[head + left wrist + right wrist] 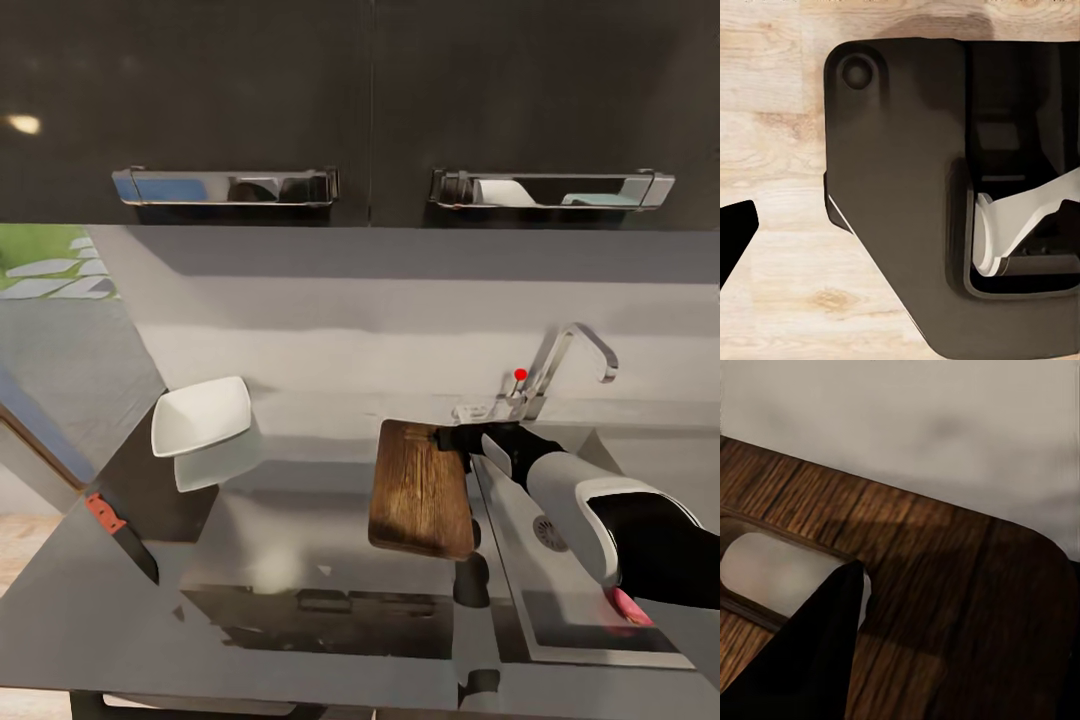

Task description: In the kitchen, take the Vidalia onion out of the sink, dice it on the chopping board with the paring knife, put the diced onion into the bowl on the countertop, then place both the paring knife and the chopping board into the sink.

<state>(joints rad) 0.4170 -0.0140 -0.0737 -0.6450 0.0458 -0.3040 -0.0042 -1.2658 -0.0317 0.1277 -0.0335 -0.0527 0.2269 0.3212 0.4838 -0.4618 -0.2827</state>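
Dark brown wood is what the right gripper [447, 438] has reached: its black fingers sit at the far right corner of the chopping board [420, 488], touching or just above it. In the right wrist view one dark fingertip [817, 652] lies over the board's handle slot [772, 570], with the grain running away beyond it. Whether the fingers have closed on the board I cannot tell; no gap between them is visible.

From those fingers the board stretches back toward the robot, long axis running near to far, slightly tilted, its right edge just beside the sink [600, 600]. The sink lies directly to the fingers' right, below the forearm, with the chrome tap [560, 365] just behind the gripper. So the board needs only a short shift sideways to go in, and the right arm is clearly the nearer one.

A pinkish lump [628, 606], probably the Vidalia onion, peeks out under the right arm in the basin. If so, dicing has not been done. Well away to the fingers' left, the white bowl [200, 415] stands on the countertop [300, 530], and the paring knife [120, 535] lies at the counter's left edge. The left wrist view looks down past the robot's dark base [900, 187] onto the wooden floor [772, 150].
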